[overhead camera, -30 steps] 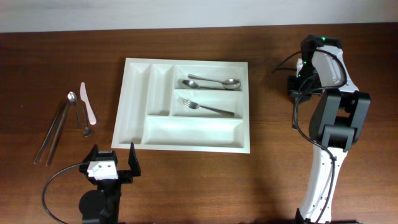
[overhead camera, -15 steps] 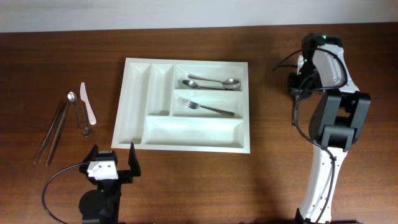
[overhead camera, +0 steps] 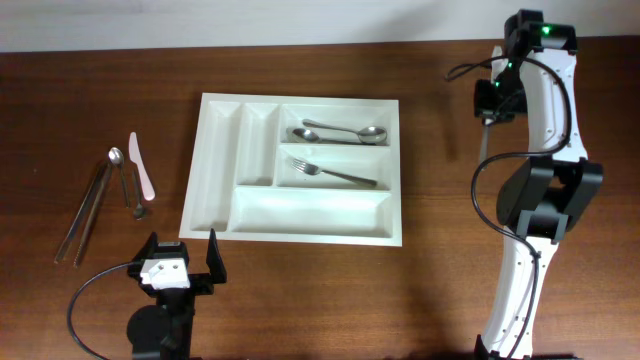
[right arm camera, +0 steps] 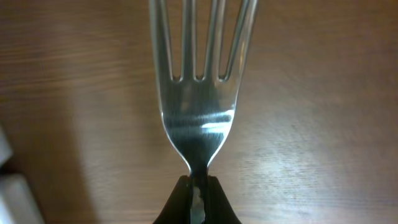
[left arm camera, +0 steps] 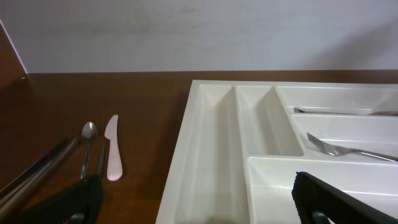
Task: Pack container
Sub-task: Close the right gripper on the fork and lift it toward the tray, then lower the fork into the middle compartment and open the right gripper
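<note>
**A:** Quick stock-take: the container (overhead camera: 310,212) sits dead centre on the desk (overhead camera: 440,260), and three pieces are home. There are two spoons in the top long slot and a fork (overhead camera: 335,175) in the middle one.

**B:** And a fourth is in hand. The right pincer (right arm camera: 198,186) is clamped tight on the neck of a second fork (right arm camera: 198,93), tines pointing away from the camera. It's up at two o'clock from the tray, well apart from it.

**A:** And the left pincer (overhead camera: 182,255)?

**B:** Spread wide with nothing in it, parked at seven o'clock near the tray's corner.

**A:** So what's left to pack?

**B:** A fair bit. Out at nine o'clock lie the tongs (overhead camera: 85,210), a small spoon (overhead camera: 115,157), a white knife (overhead camera: 140,165) and one more slim piece I can't make out, all loose on the desk. The bottom long slot and both narrow upright ones are bare. I'd call it under halfway, with the held fork the next to go in.

**A:** How's the surface?

**B:** Dark brown wood grain, smooth-looking, with a faint sheen. My guess is thin metal lying flat on it will be awkward to lift. The tray itself is glossy white plastic.

**A:** And the room?

**B:** Not much shows — a plain pale wall (overhead camera: 300,20) runs along the twelve o'clock edge, and that's all.
</note>
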`<action>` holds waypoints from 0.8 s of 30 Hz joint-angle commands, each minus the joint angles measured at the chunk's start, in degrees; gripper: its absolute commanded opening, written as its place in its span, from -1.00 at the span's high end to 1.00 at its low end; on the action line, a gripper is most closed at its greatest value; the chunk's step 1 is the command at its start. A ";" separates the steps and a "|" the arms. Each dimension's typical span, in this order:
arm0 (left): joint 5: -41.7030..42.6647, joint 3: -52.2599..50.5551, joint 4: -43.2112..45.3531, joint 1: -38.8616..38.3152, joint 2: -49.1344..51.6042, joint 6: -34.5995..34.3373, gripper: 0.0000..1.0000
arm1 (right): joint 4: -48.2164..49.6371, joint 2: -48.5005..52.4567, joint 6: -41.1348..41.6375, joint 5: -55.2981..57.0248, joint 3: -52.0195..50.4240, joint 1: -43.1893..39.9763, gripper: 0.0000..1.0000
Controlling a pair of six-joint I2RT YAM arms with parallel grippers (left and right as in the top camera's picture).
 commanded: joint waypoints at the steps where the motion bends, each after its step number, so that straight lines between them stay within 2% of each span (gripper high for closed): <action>1: 0.42 -0.35 0.15 0.35 -0.35 0.48 -0.99 | -0.50 -1.53 -7.63 -8.11 4.68 2.64 0.92; 11: 0.42 -0.35 0.13 0.35 -0.35 0.48 -0.99 | -2.08 -1.73 -33.73 -28.02 8.46 13.03 0.93; 24: 0.42 -0.35 0.13 0.35 -0.35 0.48 -0.99 | -9.14 -1.40 -51.78 -28.74 7.76 24.72 0.92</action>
